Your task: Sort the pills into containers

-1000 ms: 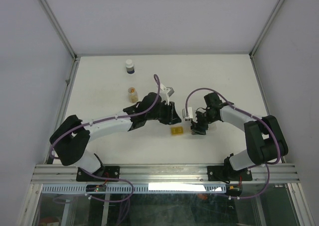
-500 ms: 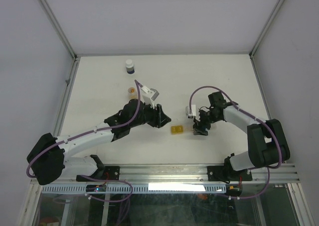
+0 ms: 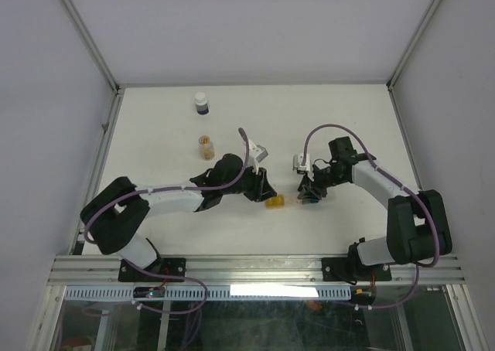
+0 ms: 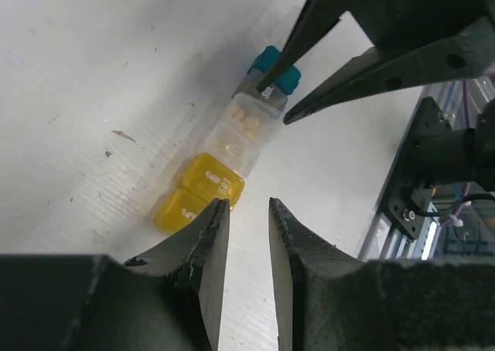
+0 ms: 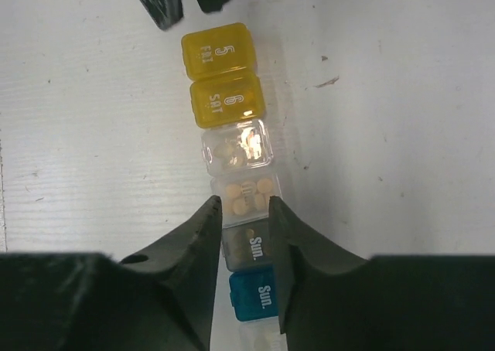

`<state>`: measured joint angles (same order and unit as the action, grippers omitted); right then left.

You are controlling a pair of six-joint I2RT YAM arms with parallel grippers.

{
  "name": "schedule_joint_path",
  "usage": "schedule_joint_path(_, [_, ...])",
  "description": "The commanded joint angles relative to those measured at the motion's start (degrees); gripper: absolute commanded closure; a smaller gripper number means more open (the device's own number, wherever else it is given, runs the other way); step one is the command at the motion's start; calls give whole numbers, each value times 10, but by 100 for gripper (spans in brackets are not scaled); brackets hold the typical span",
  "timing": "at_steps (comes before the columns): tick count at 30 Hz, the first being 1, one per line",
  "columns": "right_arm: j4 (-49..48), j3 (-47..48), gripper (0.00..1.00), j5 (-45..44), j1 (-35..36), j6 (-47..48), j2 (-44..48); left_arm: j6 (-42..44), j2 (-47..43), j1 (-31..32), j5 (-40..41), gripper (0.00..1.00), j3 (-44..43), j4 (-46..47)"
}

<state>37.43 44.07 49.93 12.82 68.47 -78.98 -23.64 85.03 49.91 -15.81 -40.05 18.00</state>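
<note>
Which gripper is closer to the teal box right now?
Right. The right gripper sits over the clear boxes directly beside the teal box. The left gripper is at the opposite end, by the yellow boxes.

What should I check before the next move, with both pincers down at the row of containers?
1. Left pincer empty: ok, jaws narrowly apart, nothing between them, at the yellow boxes.
2. Right pincer grip: cannot tell; it straddles the containers toward the teal box, contact unclear.
3. The containers form one straight row: ok.
4. Pills inside two clear boxes: ok, visible.
5. Contents of the yellow boxes: cannot tell.
</note>
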Motion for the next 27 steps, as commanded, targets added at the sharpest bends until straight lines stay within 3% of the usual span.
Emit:
schedule_joint_path(1, [-3,20,70,18,8,-20,-20,-40,79,5,-45,73,-49,47])
schedule_joint_path(9, [-18,16,83,-8,28,-29,-27,-61,133,6,-59,79,-79,45])
schedule_joint_path(27, [-11,14,92,-13,32,-27,11,-80,169,7,-72,85,-88,29])
